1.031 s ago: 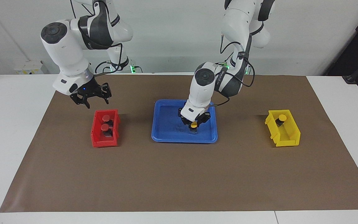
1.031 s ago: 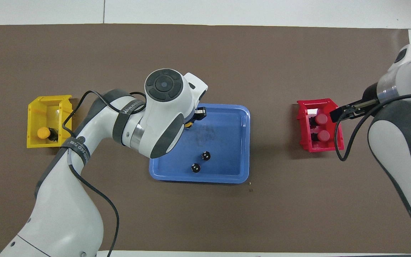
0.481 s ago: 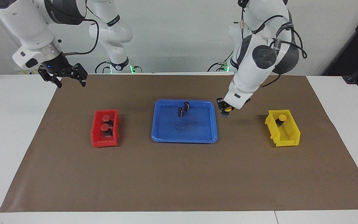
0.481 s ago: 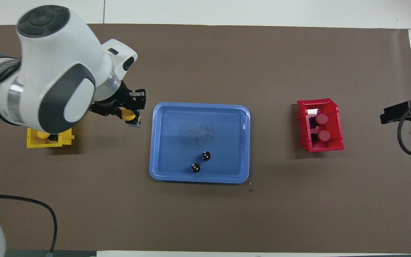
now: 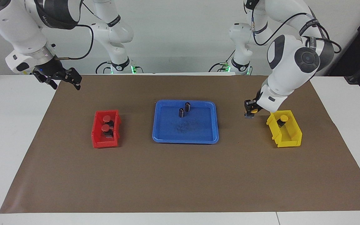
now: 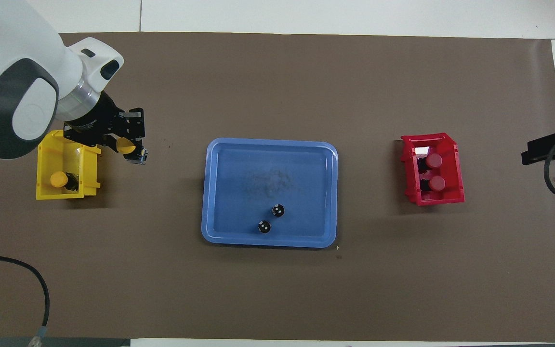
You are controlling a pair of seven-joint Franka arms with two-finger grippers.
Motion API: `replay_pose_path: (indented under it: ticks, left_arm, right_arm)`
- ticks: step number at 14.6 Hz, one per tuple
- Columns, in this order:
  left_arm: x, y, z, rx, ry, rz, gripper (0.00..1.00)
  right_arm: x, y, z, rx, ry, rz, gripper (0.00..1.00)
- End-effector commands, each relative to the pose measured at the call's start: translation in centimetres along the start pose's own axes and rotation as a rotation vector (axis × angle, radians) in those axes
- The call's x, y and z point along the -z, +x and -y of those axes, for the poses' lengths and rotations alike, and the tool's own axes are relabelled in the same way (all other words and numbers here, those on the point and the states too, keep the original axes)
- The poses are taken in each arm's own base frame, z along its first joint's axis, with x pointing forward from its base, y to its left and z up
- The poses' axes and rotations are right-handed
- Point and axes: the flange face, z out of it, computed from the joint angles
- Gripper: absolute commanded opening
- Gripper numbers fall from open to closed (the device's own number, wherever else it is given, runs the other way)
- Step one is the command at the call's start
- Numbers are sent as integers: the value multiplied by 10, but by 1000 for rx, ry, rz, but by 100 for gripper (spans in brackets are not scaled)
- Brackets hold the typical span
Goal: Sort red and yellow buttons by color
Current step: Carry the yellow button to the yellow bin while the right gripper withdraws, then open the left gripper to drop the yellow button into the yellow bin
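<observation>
Carrying a yellow button (image 5: 254, 109), the left gripper (image 5: 250, 111) hangs in the air over the brown mat (image 5: 180, 175), just beside the yellow bin (image 5: 284, 134) on the side toward the blue tray (image 5: 164, 132). Its fingers are clamped on the button's dark base, with the yellow cap showing between them. A second yellow button (image 5: 283, 118) already sits inside the yellow bin, at the end nearer the robots. The blue tray lies at the middle of the mat and serves as the landmark here. Two small black cylinders (image 5: 184, 109) stand upright in the tray, at its end nearer the robots. The yellow bin is toward the left arm's end of the table from the tray. The red bin (image 5: 96, 139) is toward the right arm's end from the tray, and both red buttons (image 5: 106, 123) rest inside it, one beside the other. The right gripper (image 5: 60, 79) waits raised over the mat's edge, well apart from the tray, jaws spread wide and empty.
</observation>
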Motion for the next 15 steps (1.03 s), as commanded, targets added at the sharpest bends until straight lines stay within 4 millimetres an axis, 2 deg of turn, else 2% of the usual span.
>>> replay_pose_path:
  ticks: [1,3,4,9,12,14,15]
  left_arm:
    - [9,18,68,56,0,-14,1]
    - [11,26,108,175,-9,-24,1]
    - [12,32,120,211,-12,-59,1]
    - [-17,51,179,320,-28,-173,1]
    - [-49,59,194,341,-36,-213,1]
    - [-70,59,196,340,-37,-203,1]
    - [-84,58,191,330,-35,-201,1]
  right_arm:
    - [11,3,2,-18,-8,-10,100]
    - [11,2,2,-18,-8,-7,100]
    - [11,1,3,-16,-8,-5,100]
    - [12,-4,7,-6,-25,12,100]
    - [7,-4,7,-6,-25,19,100]
    - [6,-5,6,-6,-25,23,100]
    - [5,-5,5,-8,-23,28,100]
